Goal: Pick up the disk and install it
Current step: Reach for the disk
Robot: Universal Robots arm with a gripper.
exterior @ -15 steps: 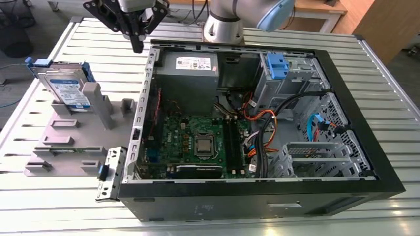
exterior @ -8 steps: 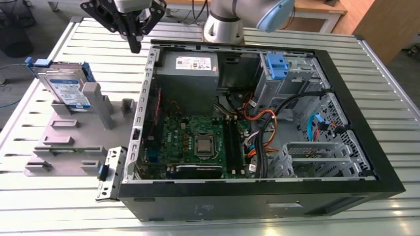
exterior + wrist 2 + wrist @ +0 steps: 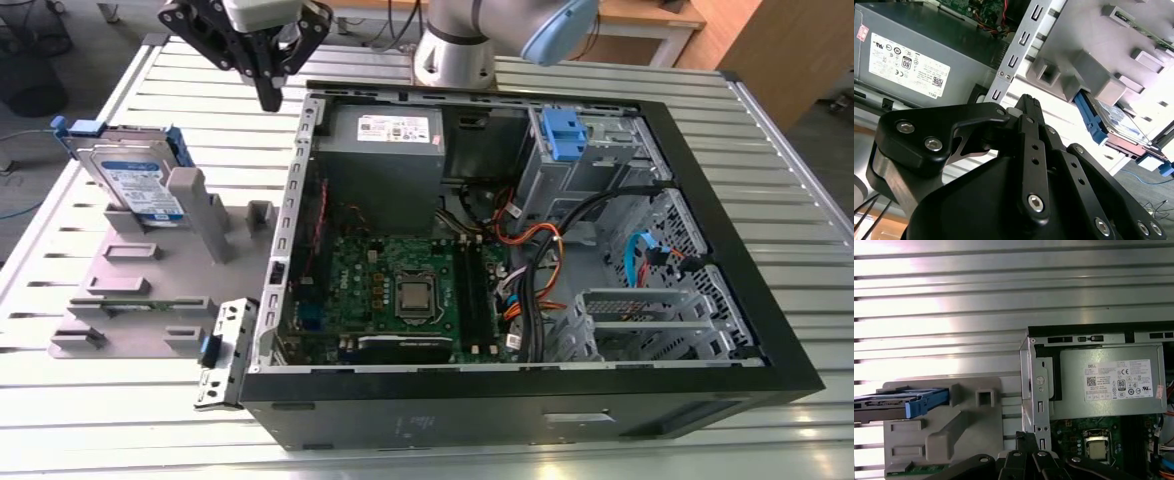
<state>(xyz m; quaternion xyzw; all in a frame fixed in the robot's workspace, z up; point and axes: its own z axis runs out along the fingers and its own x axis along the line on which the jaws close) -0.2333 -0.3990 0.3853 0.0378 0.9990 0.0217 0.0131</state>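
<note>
Place: a robotics lab or workshop, set up as a bench station for computer assembly.
Work surface: a bare metal table (image 3: 787, 150) of slatted aluminium profiles.
Robot: an industrial arm (image 3: 461, 45) standing at the table's far edge in the exterior view.
Workpiece: a desktop computer case (image 3: 534, 425) lying open on its side, with its motherboard (image 3: 400, 290) and wiring exposed.
Fixture: a grey moulded holder (image 3: 147, 300) near the table's edge at the exterior view's left, with the disk (image 3: 134, 185) standing in one slot.
Surroundings: wooden furniture (image 3: 774, 50) beyond the far edge.
</note>
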